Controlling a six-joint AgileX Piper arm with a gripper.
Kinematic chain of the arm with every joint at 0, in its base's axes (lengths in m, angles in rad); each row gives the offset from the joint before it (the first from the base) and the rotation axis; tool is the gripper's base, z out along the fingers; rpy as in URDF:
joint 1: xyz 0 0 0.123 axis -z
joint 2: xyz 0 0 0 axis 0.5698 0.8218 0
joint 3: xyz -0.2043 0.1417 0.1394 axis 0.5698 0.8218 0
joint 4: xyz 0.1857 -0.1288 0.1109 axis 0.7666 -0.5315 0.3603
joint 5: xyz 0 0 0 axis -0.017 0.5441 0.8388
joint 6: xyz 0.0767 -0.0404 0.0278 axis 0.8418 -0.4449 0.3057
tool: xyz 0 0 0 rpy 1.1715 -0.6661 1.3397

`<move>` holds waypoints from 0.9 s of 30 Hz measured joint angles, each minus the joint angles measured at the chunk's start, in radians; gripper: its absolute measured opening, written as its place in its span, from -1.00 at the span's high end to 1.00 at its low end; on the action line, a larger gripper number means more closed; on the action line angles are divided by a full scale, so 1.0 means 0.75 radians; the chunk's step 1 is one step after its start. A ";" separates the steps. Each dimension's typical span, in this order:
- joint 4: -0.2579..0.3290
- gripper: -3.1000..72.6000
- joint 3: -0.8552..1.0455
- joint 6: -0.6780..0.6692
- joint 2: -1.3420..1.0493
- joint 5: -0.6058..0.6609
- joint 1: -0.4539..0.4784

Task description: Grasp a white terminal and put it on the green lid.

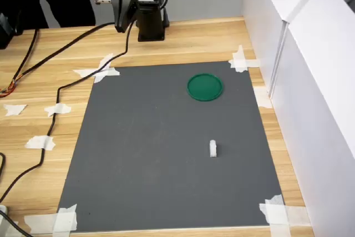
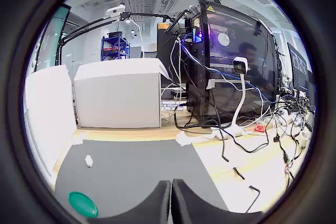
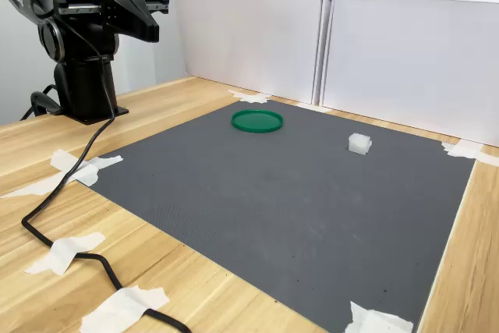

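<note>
lying on a dark grey mat [image 1: 150, 154] taped to a wooden table [image 1: 183, 40]: one green lid [image 1: 205, 87], flat and round, and one white terminal [image 1: 213, 148], a small stubby block. landmark: the green lid.

- white terminal: on the mat, well apart from the green lid, toward the near edge in the first exterior view; to the lid's right in the second exterior view [image 3: 359, 143]; touching nothing but the mat.
- green lid: nothing on it; sits on the mat near the far corner in the first exterior view; seen also in the wrist view [image 2: 83, 204].
- gripper [image 2: 171, 203]: fingers pressed together with only a thin seam between them in the wrist view, holding nothing; raised above the table beyond the mat's far edge, well apart from the lid.
- arm base [image 1: 151, 23]: black, standing on the bare wood beyond the lid.
- black cable [image 1: 55, 115]: trailing from the arm across the wood beside the mat.
- white tape [image 1: 99, 71]: scraps at the mat corners and over the cable.
- white panels [image 1: 310, 81]: upright wall along the table edge nearest the lid.
</note>
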 joint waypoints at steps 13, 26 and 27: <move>0.000 0.96 0.000 0.000 0.000 -0.019 0.000; 0.000 0.96 0.000 0.000 0.000 -0.007 0.000; 0.000 0.96 0.000 0.000 0.000 -0.007 0.000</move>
